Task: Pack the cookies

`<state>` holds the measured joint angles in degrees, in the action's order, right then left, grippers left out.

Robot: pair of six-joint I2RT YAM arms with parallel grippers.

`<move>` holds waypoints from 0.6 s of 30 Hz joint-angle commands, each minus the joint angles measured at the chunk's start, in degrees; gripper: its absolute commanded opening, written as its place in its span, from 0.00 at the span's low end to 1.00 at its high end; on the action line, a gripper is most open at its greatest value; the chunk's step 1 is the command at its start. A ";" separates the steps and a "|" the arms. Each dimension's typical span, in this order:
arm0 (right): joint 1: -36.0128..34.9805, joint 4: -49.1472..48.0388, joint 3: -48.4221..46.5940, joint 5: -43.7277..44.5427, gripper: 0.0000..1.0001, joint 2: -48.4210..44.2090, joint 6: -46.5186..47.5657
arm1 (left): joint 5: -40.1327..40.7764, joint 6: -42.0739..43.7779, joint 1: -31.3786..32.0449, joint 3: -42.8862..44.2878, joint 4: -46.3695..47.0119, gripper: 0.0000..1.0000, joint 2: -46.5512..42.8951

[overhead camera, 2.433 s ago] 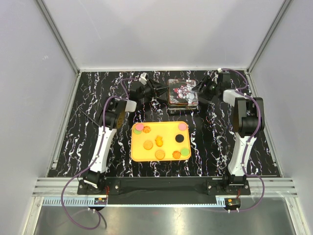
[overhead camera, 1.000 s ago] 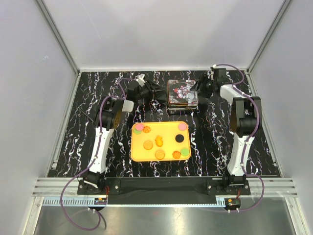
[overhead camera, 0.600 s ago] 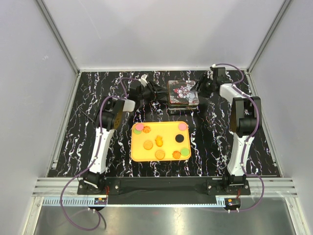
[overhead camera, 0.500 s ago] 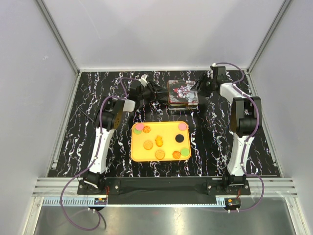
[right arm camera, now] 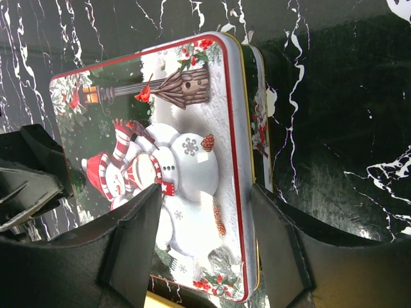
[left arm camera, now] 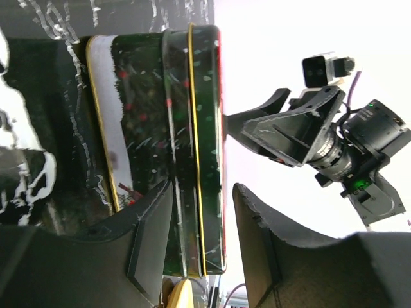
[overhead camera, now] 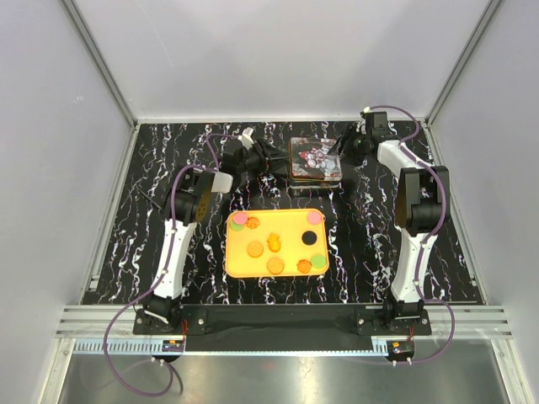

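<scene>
Left gripper (overhead camera: 285,161) — about as near the tin (overhead camera: 316,157) (as before)

High rear overview; both wrist views close on the tin (overhead camera: 316,158)

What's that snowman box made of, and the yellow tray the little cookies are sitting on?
The snowman box looks like printed tin: thin glossy walls that catch reflections, gold edge lines and a separate fitted lid. The yellow tray looks like moulded plastic: one even bright colour, rounded corners and a raised lip. It is too small in view to tell whether it is matte or shiny.
</scene>
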<state>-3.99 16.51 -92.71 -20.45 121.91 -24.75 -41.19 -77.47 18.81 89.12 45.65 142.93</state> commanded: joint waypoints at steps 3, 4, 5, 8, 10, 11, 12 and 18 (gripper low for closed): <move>-0.58 0.62 -3.44 0.76 0.66 0.35 1.37 | 0.50 -1.19 0.26 0.35 6.82 0.48 -4.59; -0.58 0.89 -3.53 0.67 0.67 0.70 1.46 | 0.50 -0.84 0.26 0.26 5.78 0.48 -4.85; -0.58 0.89 -3.62 0.50 0.67 0.79 1.55 | 0.58 0.21 0.26 0.18 5.07 0.48 -4.94; -0.67 0.63 -3.45 0.41 0.68 0.79 1.37 | 0.50 2.58 0.35 0.61 0.95 0.50 -5.56; -0.84 1.41 -3.80 1.11 0.69 1.14 1.64 | 0.58 4.08 0.44 0.88 -2.65 0.51 -6.17; -0.76 1.42 -3.88 1.20 0.70 1.31 1.72 | 0.84 5.39 0.44 0.36 -3.19 0.51 -6.52; -0.84 1.42 -3.80 1.29 0.71 1.14 1.73 | 1.37 5.75 0.35 0.00 -3.63 0.51 -6.96; -1.11 1.77 -4.06 1.90 0.73 1.31 2.16 | 1.03 7.16 0.62 0.61 -5.92 0.55 -6.97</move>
<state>-4.23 18.11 -94.28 -19.97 122.89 -23.77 -40.60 -72.82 19.05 89.08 40.14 139.22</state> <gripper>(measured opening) 0.731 0.550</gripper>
